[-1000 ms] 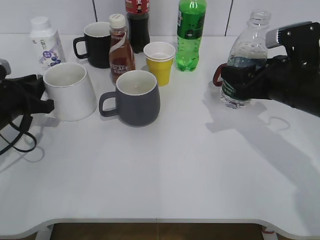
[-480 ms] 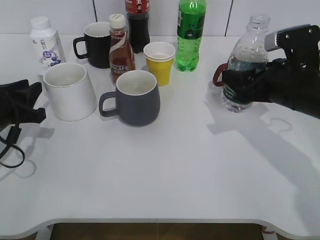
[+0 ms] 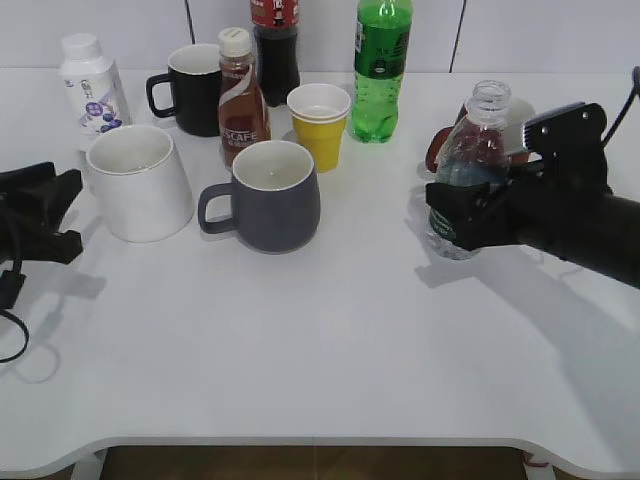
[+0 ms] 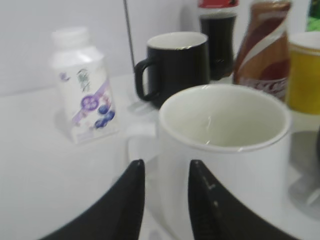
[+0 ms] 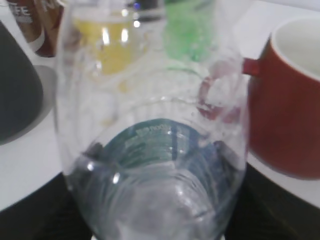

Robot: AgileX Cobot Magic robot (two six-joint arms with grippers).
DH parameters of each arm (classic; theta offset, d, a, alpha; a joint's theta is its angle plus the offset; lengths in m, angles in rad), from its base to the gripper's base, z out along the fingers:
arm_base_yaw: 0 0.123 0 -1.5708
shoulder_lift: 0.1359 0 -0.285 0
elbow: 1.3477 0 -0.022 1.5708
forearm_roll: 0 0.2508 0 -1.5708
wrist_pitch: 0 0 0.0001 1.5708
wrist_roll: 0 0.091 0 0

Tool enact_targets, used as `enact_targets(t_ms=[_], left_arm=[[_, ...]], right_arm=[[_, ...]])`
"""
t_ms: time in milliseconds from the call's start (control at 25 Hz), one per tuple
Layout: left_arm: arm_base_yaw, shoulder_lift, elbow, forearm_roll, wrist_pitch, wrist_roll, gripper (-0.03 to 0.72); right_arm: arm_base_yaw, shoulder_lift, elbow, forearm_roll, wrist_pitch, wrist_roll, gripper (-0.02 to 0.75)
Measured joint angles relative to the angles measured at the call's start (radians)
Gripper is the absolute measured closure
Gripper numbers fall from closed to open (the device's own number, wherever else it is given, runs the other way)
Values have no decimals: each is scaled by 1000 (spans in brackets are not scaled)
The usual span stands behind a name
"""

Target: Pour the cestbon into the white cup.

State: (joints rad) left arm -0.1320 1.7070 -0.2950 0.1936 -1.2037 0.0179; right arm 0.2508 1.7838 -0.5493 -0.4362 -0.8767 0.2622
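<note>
The cestbon (image 3: pixel 463 170), a clear ribbed bottle with a dark green label and no cap, stands upright at the right in my right gripper (image 3: pixel 455 215), which is shut on its lower body. It fills the right wrist view (image 5: pixel 155 150). The white cup (image 3: pixel 140 182) stands at the left; it also shows in the left wrist view (image 4: pixel 225 135). My left gripper (image 3: pixel 55 215) is open and empty, just left of the cup. In the left wrist view its fingertips (image 4: pixel 165 167) point at the cup's side wall.
A grey mug (image 3: pixel 270 195) stands right of the white cup. Behind are a black mug (image 3: pixel 190 90), a brown coffee bottle (image 3: pixel 242 100), a yellow paper cup (image 3: pixel 320 125), a green soda bottle (image 3: pixel 378 70), a cola bottle (image 3: pixel 275 45) and a small white bottle (image 3: pixel 92 85). A red mug (image 5: pixel 287 105) stands behind the cestbon.
My right gripper has lowered the cestbon. My left gripper has drawn back a little from the white cup.
</note>
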Motion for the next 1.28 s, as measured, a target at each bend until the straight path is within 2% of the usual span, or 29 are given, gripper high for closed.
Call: enact_targets(t_ms=[240, 400, 600, 760, 840, 1000, 1120, 1200, 1280], left_arm=[[-1, -89, 0, 5, 99, 0, 457], [-1, -193, 0, 5, 210, 0, 457], [-1, -370, 1, -3, 372, -24, 457], [-8, -554, -59, -15, 699, -120, 454], [-25, -638, -140, -18, 919, -135, 449], [-86, -765, -307, -25, 1204, -139, 421], [-155, -841, -381, -37, 1322, -139, 295], [-206, -919, -409, -62, 1413, -139, 189], [-252, -1009, -431, -89, 1538, -139, 141]], right_arm=[[0, 17, 15, -25, -59, -17, 207], [0, 1, 17, -20, -81, -17, 137], [0, -109, 6, 18, -33, -17, 109], [0, -285, -49, -46, 194, 56, 108], [0, -381, -77, -117, 338, 134, 108], [6, -590, -86, -260, 581, 297, 110], [62, -755, -86, -320, 805, 386, 112], [138, -873, -86, -295, 966, 402, 114], [218, -983, -86, -234, 1122, 360, 121]])
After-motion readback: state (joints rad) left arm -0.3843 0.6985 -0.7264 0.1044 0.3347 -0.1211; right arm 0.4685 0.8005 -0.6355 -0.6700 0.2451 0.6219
